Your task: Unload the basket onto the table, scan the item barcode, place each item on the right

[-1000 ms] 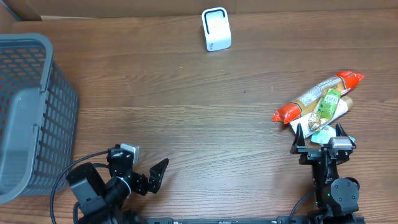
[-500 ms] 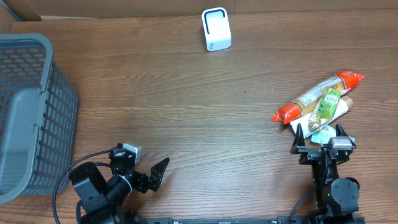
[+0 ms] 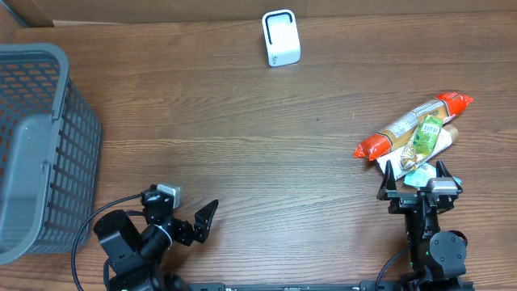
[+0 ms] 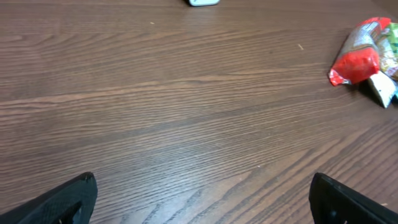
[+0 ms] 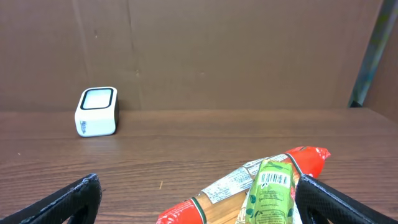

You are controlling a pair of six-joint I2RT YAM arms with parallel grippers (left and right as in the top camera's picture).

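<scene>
A small white scanner box (image 3: 280, 38) stands at the far edge of the table, also seen as the scanner (image 5: 96, 111) in the right wrist view. The items lie in a pile at the right: a long packet with red ends (image 3: 412, 124) and a green packet (image 3: 426, 137) across it. The green packet (image 5: 270, 190) shows a barcode at its top end. My right gripper (image 3: 414, 179) is open just in front of the pile, with nothing held. My left gripper (image 3: 192, 214) is open low over bare wood at the near left, far from the pile.
A tall grey mesh basket (image 3: 40, 145) fills the left edge of the table. A brown wall rises behind the scanner. In the left wrist view the red-ended packet (image 4: 357, 53) lies far off at the upper right.
The left arm has moved slightly down and its gripper has turned a little. The right arm and the items have not moved.
</scene>
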